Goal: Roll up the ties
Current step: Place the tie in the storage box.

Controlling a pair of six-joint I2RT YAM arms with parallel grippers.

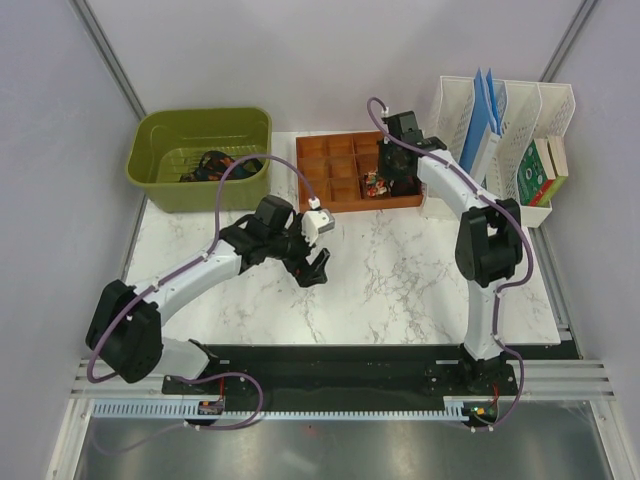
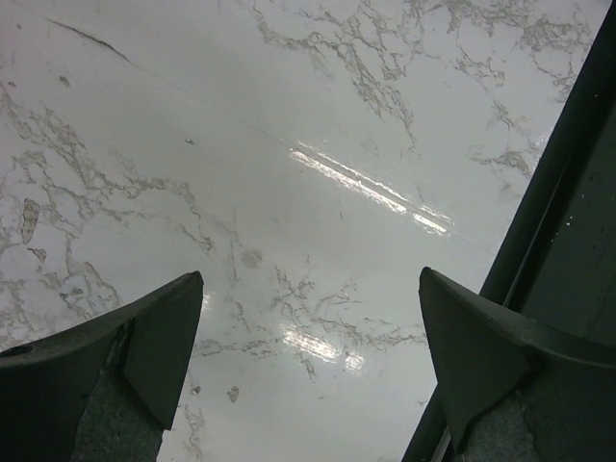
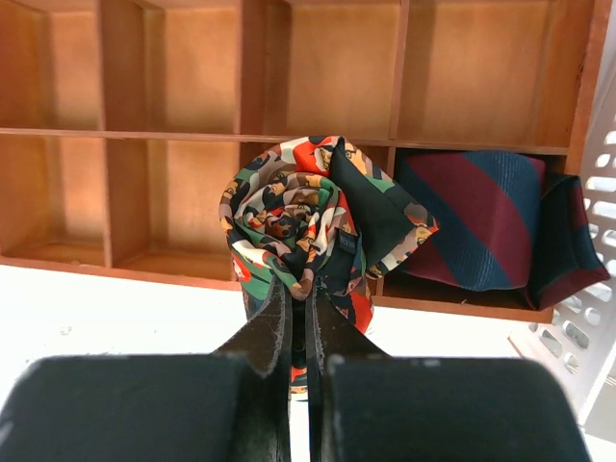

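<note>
My right gripper (image 3: 300, 289) is shut on a rolled speckled tie (image 3: 308, 212), red, green and orange on black, and holds it at the front edge of the wooden compartment tray (image 3: 144, 144). The same tie shows in the top view (image 1: 375, 183) under the right gripper (image 1: 392, 172). A dark red and blue striped tie roll (image 3: 491, 231) sits in the front right compartment. More dark ties (image 1: 212, 166) lie in the green bin (image 1: 150, 165). My left gripper (image 1: 314, 268) is open and empty over bare marble (image 2: 308, 289).
The wooden tray (image 1: 330, 170) stands at the back centre of the marble table (image 1: 400, 290). A white file rack (image 1: 505, 125) with a blue folder and books stands at the back right. A black base rail (image 2: 568, 241) runs along the near edge.
</note>
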